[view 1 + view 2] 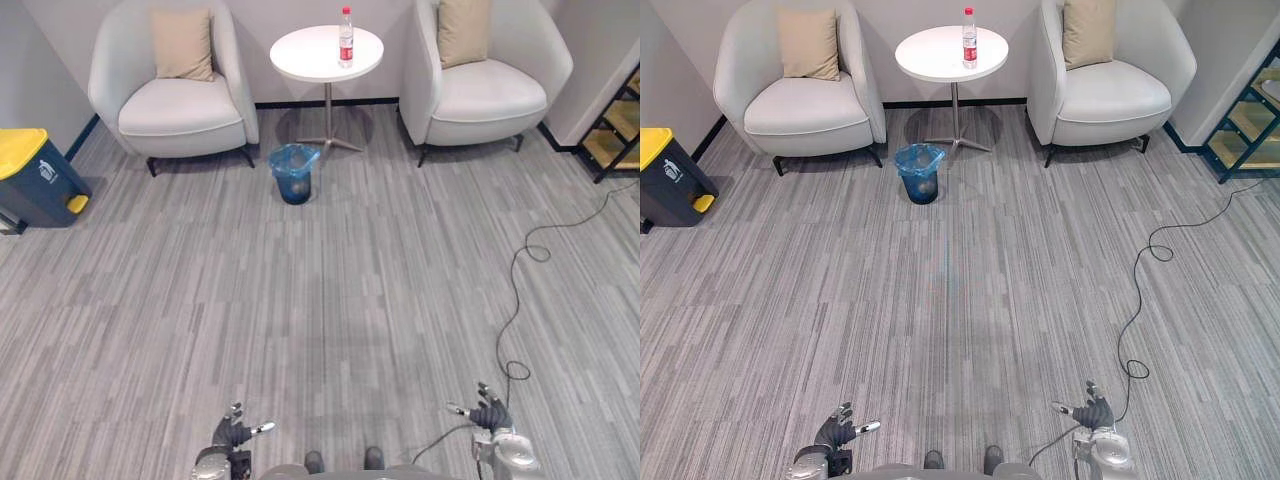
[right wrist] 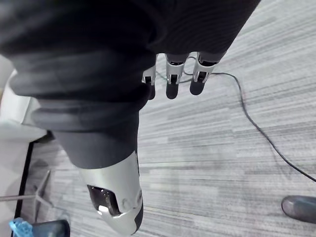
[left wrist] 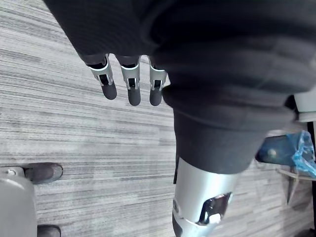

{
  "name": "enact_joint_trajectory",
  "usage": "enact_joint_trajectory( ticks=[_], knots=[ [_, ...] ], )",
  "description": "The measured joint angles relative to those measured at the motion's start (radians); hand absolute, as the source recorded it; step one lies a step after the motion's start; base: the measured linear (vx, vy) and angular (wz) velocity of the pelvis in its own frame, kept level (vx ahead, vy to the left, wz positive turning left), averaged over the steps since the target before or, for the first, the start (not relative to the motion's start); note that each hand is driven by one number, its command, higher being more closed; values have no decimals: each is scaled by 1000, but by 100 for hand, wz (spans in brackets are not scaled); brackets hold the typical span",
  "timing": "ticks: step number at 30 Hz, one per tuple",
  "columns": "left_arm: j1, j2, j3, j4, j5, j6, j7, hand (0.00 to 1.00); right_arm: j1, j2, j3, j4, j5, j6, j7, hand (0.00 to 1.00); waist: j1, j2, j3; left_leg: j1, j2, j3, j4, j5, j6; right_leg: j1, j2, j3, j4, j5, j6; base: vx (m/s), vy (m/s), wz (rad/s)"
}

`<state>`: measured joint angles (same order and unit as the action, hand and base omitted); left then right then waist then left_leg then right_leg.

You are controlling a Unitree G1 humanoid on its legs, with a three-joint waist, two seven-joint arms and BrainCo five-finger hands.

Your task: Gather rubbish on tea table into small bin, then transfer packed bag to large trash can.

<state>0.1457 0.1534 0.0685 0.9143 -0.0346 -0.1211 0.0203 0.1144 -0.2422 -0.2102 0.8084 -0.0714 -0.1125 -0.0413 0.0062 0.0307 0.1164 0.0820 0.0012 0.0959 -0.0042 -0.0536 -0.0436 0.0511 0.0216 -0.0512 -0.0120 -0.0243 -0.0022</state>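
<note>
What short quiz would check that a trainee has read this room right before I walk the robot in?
1. True or false: the clear plastic bottle with a red cap lies on its side.
2. Where is the small bin lined with a blue bag? A: on the grey carpet near the foot of the round white tea table; B: on the table top; C: tipped over by the wall.
3. Fill in: the large dark trash can has a ___ lid.
Key: 1 false, it stands upright on the table; 2 A; 3 yellow.
</note>
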Motion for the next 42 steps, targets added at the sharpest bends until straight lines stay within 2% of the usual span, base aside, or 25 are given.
enact_joint_trajectory(
  ticks=[7, 18, 22, 25, 26, 28, 29, 30, 31, 32, 33, 34, 36, 37, 38, 39, 40, 41, 42],
  knots=[
    [34, 28, 6, -35, 0, -2, -1, 0, 13, -12, 24, -2, -1, 0, 1, 0, 2, -2, 0, 0, 4, 20, 0, -1, 1, -1, 6, 17, -12, 11, -16, -18, -10, -8],
    [32, 31, 14, -65, -6, -6, -2, 0, 7, -18, 22, -2, 24, 1, -3, 0, 2, -5, 0, -6, 21, 35, 1, -1, 2, -6, 24, 27, -20, 17, -26, -6, -13, -3],
    [31, 30, 15, -114, -16, -6, 0, 0, -13, -18, 20, -3, 32, 2, -9, 0, 7, -9, 13, -56, 29, 50, 48, -25, 18, -44, 29, 43, -12, 18, -26, -14, 1, -13],
    [32, 24, 23, -147, -43, -6, 1, 0, -42, -17, 15, -9, 37, 3, -21, 0, 9, -2, 31, -103, 38, 71, 111, -65, 31, -71, 32, 59, -7, 11, -18, 7, 21, -20],
    [31, 23, 24, -159, -51, -6, 2, 0, -50, -18, 11, -9, 44, 4, -22, 0, 8, 5, 41, -119, 42, 74, 137, -84, 35, -78, 32, 62, 7, -3, -5, 55, 36, -24],
    [32, 21, 24, -180, -63, -6, 4, 0, -63, -17, 8, -9, 58, 6, -23, 0, 9, 15, 50, -146, 49, 84, 192, -126, 38, -141, 31, 59, 126, -71, 6, 80, 48, -20],
    [32, 22, 24, -199, -70, -5, 6, 0, -67, -12, 8, -9, 67, 7, -24, 0, 8, 13, 60, -155, 48, 89, 231, -159, 44, -192, 22, 55, 257, -141, 40, 95, 50, -10],
    [31, 23, 24, -209, -72, -4, 6, 0, -67, -10, 8, -9, 70, 8, -24, 0, 9, 12, 66, -154, 47, 94, 249, -176, 49, -217, 15, 49, 323, -168, 68, 120, 52, -21],
    [33, 23, 22, -222, -74, -5, 7, 0, -63, -1, 10, -9, 73, 9, -24, 0, 10, 10, 70, -151, 48, 101, 275, -215, 61, -279, -3, -1, 469, -191, 96, 173, 52, -18],
    [29, 28, 17, -229, -81, -3, 8, 0, -75, 5, 23, -11, 74, 9, -24, 0, 7, 7, 85, -132, 44, 96, 286, -244, 80, -365, -34, -54, 655, -206, 110, 176, 32, -9],
    [28, 34, 10, -235, -81, -2, 9, 0, -71, 9, 26, -12, 74, 10, -23, 0, 4, 0, 91, -114, 36, 94, 285, -255, 86, -392, -54, -77, 715, -223, 106, 238, 25, 2],
    [18, 42, 0, -243, -82, -2, 9, 0, -62, 10, 26, -11, 74, 11, -23, 0, 1, -7, 102, -81, 31, 94, 282, -274, 84, -429, -81, -113, 733, -243, 78, 313, 17, 8],
    [4, 43, 0, -242, -83, 0, 19, 0, -63, 0, 26, -11, 74, 12, -23, 0, -8, -2, 123, -24, 39, 82, 259, -287, 73, -471, -97, -153, 651, -239, 68, 385, -3, 24],
    [-11, 43, 0, -242, -87, 0, 27, 0, -67, -7, 26, -11, 75, 12, -24, 0, -29, 12, 136, 11, 53, 53, 226, -288, 70, -497, -95, -172, 543, -216, 64, 502, -67, 73],
    [-27, 43, 0, -242, -89, 0, 30, 0, -70, -12, 26, -11, 78, 12, -25, 0, -56, 24, 149, 49, 73, 22, 181, -285, 63, -523, -91, -185, 430, -155, 62, 543, -95, 85],
    [-37, 42, 0, -242, -89, -1, 31, 0, -67, -15, 25, -11, 80, 12, -25, 0, -64, 28, 153, 71, 83, 12, 157, -281, 56, -536, -89, -188, 374, -99, 57, 607, -147, 82],
    [-48, 41, 0, -243, -88, -2, 34, 0, -64, -17, 25, -10, 81, 13, -25, 0, -74, 28, 153, 98, 102, -9, 140, -280, 18, -544, -79, -189, 318, 40, 39, 653, -191, 48],
    [-53, 34, 1, -240, -87, -2, 37, 0, -64, -20, 23, -10, 82, 14, -25, 0, -71, 39, 152, 106, 130, -15, 152, -281, -6, -540, -63, -193, 343, 71, -53, 927, -320, 33],
    [-60, 35, 0, -242, -78, 0, 35, 0, -83, -15, 21, -21, 84, 12, -25, 0, -66, 44, 151, 71, 159, -14, 254, -240, -73, -554, -58, -210, 438, -9, -64, 672, -247, 11]
  ],
)
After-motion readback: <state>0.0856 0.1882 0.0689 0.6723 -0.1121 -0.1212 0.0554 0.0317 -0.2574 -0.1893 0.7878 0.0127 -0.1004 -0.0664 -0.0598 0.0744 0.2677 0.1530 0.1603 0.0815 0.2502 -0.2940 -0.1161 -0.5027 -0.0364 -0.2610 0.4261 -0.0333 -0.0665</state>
